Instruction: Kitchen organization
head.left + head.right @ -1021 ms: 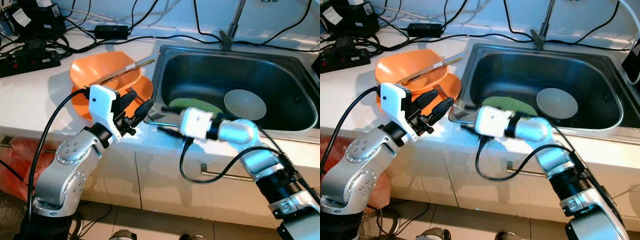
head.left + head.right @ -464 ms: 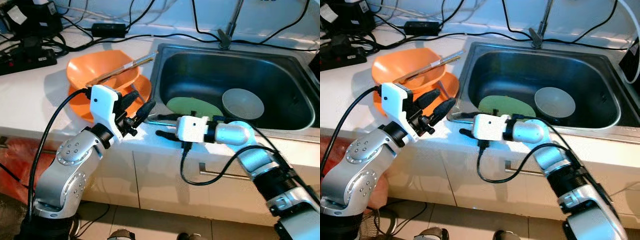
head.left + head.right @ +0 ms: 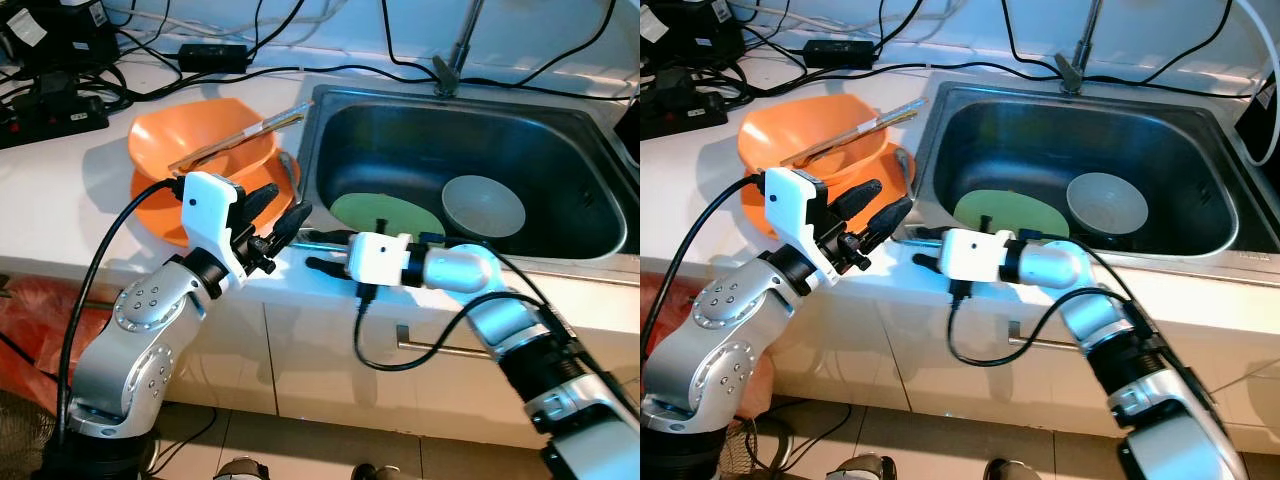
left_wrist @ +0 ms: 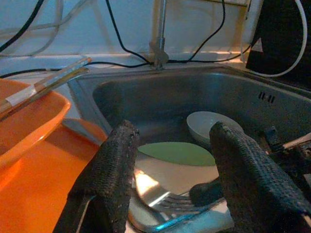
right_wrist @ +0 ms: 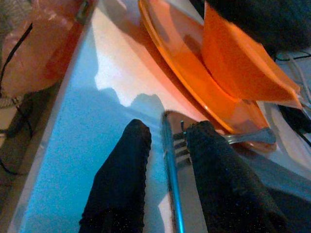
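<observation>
We find the task's thing, a metal fork [image 5: 171,160], leaning with its handle on the rim of the orange plate, its tines out over the sink's [image 3: 600,170] near-left corner. We judge it stiff, light and slippery: thin polished steel leaning on a smooth rim will skate away from a careless pinch, so we would take it across the narrow handle just behind the tines, with a fingertip down on either side. Our right claw [image 5: 165,160] is at the tines, reaching in low from the sink's front edge with its forearm stretched level along the tabletop, wrist turned toward the orange plate; its fingers stand apart, the tines between them, and whether they touch the metal we cannot tell. Our left claw [image 4: 172,170] hovers just left of the sink's corner, elbow bent below the tabletop edge, its fingers spread wide and holding nothing, pointing across the fork toward the basin. In the sink lie a green plate [image 3: 385,212] and a pale bowl [image 3: 484,205]; left of the sink an orange bowl [image 3: 200,140] carrying chopsticks [image 3: 245,135] sits on the orange plate.
</observation>
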You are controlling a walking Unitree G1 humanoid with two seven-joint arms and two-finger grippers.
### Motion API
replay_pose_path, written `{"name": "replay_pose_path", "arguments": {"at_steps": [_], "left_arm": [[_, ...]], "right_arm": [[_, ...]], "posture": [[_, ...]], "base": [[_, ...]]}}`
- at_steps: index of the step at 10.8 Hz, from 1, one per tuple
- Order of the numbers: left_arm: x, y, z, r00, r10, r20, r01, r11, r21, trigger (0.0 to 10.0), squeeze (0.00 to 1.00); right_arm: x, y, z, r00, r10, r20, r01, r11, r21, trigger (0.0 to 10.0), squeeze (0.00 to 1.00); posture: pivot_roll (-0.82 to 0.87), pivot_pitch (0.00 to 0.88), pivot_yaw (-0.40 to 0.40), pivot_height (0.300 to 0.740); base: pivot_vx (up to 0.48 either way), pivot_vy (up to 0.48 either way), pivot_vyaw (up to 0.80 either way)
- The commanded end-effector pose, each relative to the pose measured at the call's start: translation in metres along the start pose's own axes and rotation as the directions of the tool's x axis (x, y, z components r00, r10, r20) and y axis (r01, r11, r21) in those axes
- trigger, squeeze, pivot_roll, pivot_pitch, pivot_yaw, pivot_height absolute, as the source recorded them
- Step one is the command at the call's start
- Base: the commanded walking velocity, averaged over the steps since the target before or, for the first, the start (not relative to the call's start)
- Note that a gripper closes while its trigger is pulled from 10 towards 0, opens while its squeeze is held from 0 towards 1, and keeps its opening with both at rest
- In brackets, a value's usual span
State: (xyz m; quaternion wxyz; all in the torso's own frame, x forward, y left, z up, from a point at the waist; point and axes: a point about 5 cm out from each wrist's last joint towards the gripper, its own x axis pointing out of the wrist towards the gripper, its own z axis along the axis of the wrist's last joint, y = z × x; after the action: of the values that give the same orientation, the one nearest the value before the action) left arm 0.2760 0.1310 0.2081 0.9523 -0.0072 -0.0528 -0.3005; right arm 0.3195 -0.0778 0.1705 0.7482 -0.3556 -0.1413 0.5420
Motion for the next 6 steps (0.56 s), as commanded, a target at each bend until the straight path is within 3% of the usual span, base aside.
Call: {"name": "replay_pose_path", "arguments": {"at_steps": [1,2,6], "left_arm": [[-0.0016,-0.0041,-0.0001,1.000,-0.012,-0.004,0.012,1.000,0.006,10.0,0.00],[-0.0017,-0.0043,-0.0005,1.000,-0.011,-0.004,0.011,1.000,0.005,10.0,0.00],[-0.0014,-0.0061,-0.0018,1.000,-0.011,-0.004,0.011,1.000,-0.003,10.0,0.00]], "right_arm": [[-0.0008,-0.0046,-0.0009,0.999,-0.036,-0.007,0.036,0.999,-0.004,1.5,0.00],[0.0004,-0.0060,-0.0017,0.997,-0.071,-0.011,0.071,0.997,0.003,0.0,0.00],[0.0015,-0.0031,-0.0068,0.973,-0.231,-0.031,0.233,0.967,0.104,0.0,0.00]], "posture": [[0.16,0.121,-0.026,0.740],[0.16,0.121,-0.026,0.740],[0.16,0.124,-0.022,0.740]], "base": [[0.000,0.000,0.00],[0.000,0.000,0.00],[0.000,0.000,0.00]]}}
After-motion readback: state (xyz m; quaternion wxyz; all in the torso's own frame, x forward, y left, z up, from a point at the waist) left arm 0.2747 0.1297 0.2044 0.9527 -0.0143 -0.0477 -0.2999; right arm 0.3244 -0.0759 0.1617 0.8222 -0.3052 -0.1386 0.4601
